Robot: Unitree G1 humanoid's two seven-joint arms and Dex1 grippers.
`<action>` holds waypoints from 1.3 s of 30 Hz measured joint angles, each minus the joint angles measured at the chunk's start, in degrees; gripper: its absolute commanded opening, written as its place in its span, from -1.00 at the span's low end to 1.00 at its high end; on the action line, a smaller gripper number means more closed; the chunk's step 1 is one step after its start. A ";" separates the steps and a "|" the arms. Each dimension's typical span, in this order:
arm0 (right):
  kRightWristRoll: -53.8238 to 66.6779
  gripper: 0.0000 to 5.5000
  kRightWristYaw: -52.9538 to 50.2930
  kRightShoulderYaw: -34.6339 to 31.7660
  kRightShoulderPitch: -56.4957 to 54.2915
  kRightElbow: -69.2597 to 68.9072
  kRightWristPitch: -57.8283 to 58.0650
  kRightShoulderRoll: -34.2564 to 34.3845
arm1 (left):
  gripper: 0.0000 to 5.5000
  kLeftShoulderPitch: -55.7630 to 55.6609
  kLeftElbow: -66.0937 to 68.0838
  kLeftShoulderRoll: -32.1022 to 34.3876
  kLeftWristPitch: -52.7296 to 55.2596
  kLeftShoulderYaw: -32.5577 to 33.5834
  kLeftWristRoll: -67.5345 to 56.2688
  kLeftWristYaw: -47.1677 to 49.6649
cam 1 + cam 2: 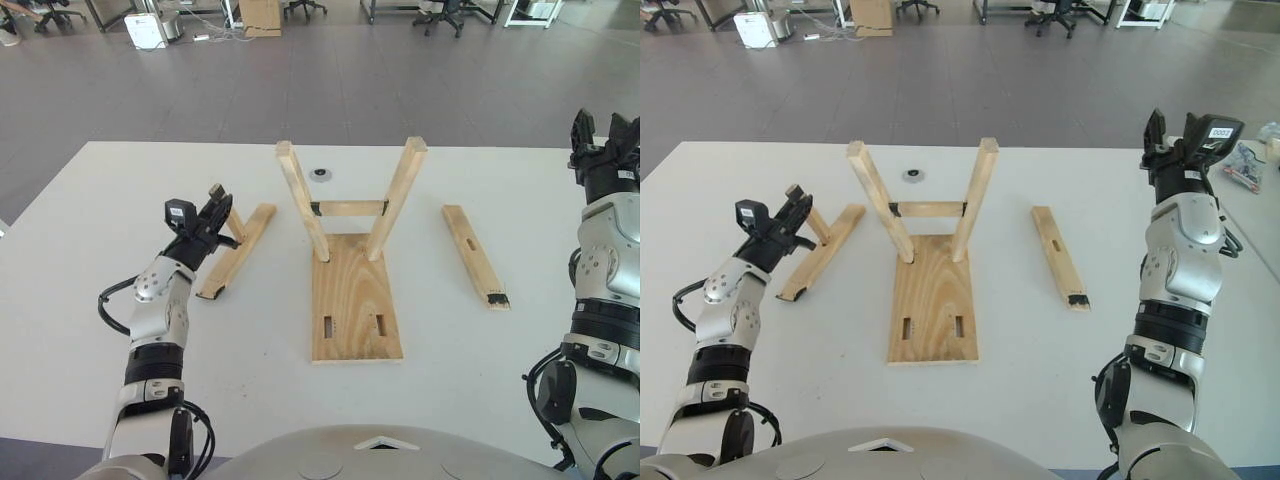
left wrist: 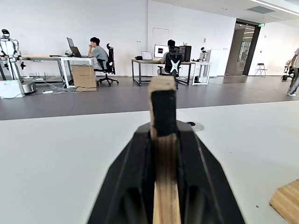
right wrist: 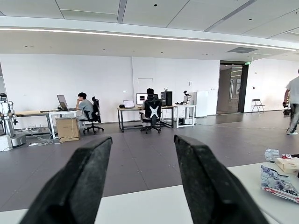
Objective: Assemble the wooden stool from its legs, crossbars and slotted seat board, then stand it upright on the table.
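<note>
Seat board (image 1: 355, 300) lies flat at the tabletop's (image 1: 100, 200) middle, two legs (image 1: 303, 200) standing on it. The left claw (image 1: 215, 210) grips a crossbar (image 2: 166, 191) tight; the right claw (image 3: 142, 140) is partly open, empty.

stereo head views down over table (image 1: 480, 380), wrist views level, roomward

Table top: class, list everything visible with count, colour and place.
white table: one, white, beneath everything
slotted wooden seat board: one, pale wood, flat at centre
upright wooden legs: two, pale wood, standing at its far end
short wooden crossbar: one, pale wood, joining those legs
loose wooden legs: two, pale wood, lying either side of it
round metal disc: one, grey, behind the legs
thin wooden bar: one, pale wood, in left claw
left claw: black, shut on bar
right claw: black, open, raised at right
</note>
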 measured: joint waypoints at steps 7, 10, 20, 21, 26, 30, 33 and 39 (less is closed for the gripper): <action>0.01 -0.09 -0.06 0.00 0.39 -0.47 0.05 0.32 | -0.85 0.93 0.20 1.56 0.92 -1.03 0.90 -1.01; 0.00 -0.09 -0.10 -0.03 1.39 -0.53 0.05 0.44 | -0.85 3.41 -4.49 0.20 3.84 -0.57 0.67 2.99; 0.00 -0.09 -0.59 0.08 1.48 -1.06 0.04 0.89 | -0.85 4.81 -5.61 0.67 6.68 -2.29 1.17 6.89; 0.00 -0.09 -0.63 0.11 1.48 -1.20 0.04 0.91 | -0.85 5.05 -5.92 0.67 6.68 -2.43 1.17 7.25; 0.00 -0.09 -1.08 0.11 1.48 -1.29 0.03 0.92 | -0.85 6.10 -6.47 0.53 5.69 -2.31 1.14 8.74; 0.00 -0.09 -1.16 0.10 1.48 -1.37 -0.05 0.94 | -0.56 10.35 -3.41 0.81 6.78 -2.71 3.08 9.52; 0.01 -0.09 -1.27 0.41 1.52 -1.36 -0.05 1.29 | -0.41 11.15 -3.71 0.53 6.78 -2.45 3.24 9.88; 0.01 -0.09 -1.34 0.39 1.58 -1.48 -0.05 1.31 | -0.06 12.10 -5.87 0.33 8.67 -1.96 3.16 10.51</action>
